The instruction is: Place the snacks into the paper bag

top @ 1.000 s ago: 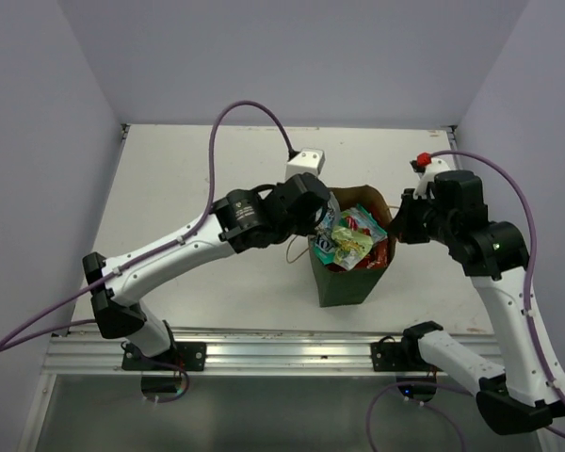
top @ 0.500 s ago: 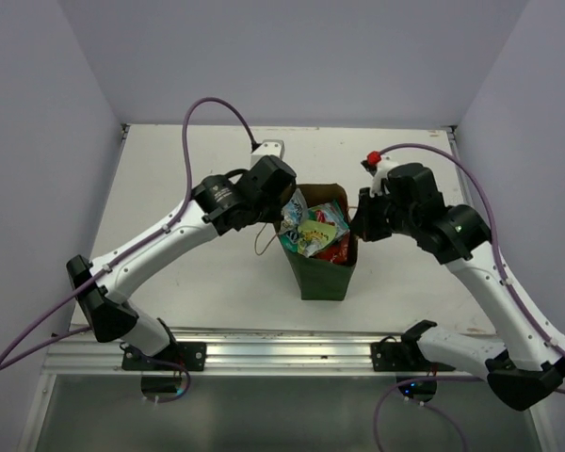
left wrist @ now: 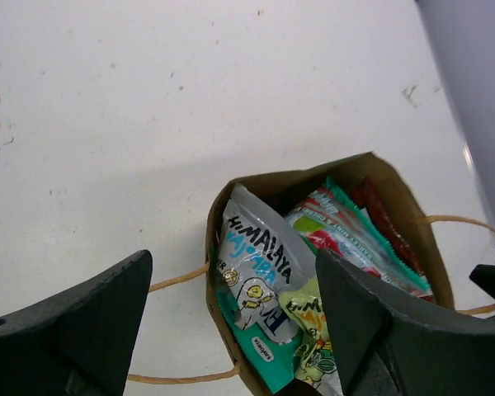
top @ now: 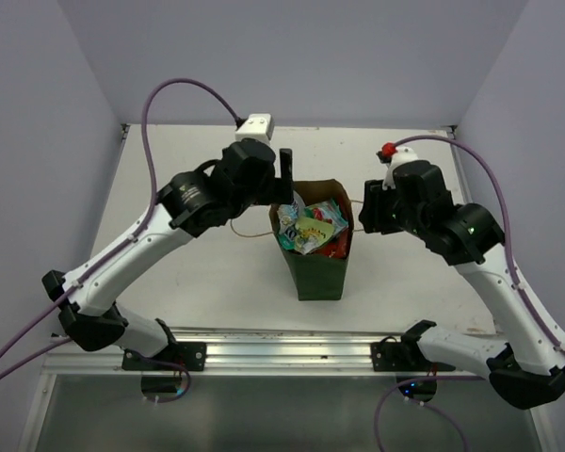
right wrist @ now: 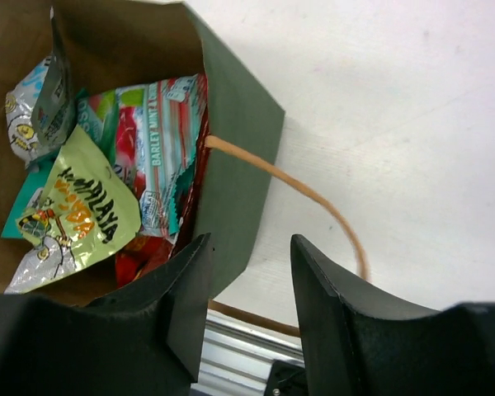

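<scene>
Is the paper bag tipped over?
No, the paper bag stands upright, its mouth open upward, with the snacks inside.

One paper bag (top: 315, 273) sits beneath both pairs of jaws. At least five snacks show inside it: one pale blue-silver packet (left wrist: 256, 264), one light green packet (left wrist: 307, 307), one teal packet (left wrist: 260, 351), one red-and-white packet (right wrist: 161, 140) and one dark red packet (left wrist: 381, 216). Any packets underneath are hidden. The bag has two loop handles (right wrist: 313, 198). There are two grippers: the left gripper (left wrist: 231, 280) and the right gripper (right wrist: 249, 243).
</scene>
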`<move>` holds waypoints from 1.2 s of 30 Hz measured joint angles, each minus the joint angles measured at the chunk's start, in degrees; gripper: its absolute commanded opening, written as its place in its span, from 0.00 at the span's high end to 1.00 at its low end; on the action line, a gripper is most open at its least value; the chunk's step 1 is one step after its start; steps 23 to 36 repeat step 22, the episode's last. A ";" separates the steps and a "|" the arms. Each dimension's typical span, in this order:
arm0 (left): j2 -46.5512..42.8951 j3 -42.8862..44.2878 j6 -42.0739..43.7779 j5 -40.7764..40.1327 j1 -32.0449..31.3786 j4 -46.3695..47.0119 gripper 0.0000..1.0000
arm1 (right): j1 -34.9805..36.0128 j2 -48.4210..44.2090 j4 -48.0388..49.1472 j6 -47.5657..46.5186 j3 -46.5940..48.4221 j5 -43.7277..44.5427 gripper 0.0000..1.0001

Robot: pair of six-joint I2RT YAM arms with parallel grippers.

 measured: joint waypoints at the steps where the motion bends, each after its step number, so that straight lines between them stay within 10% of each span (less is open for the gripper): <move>1: -0.61 1.14 0.26 -0.44 -0.02 0.48 0.16 | 0.00 -0.17 -0.48 0.00 0.83 1.66 0.52; 8: -8.98 4.26 3.08 -6.05 0.00 3.89 0.12 | 0.00 -3.02 -3.89 0.37 1.92 10.58 0.37; 36: -13.84 5.46 6.36 -14.78 0.00 3.74 0.05 | 0.00 -5.64 -7.04 1.51 3.37 22.97 0.36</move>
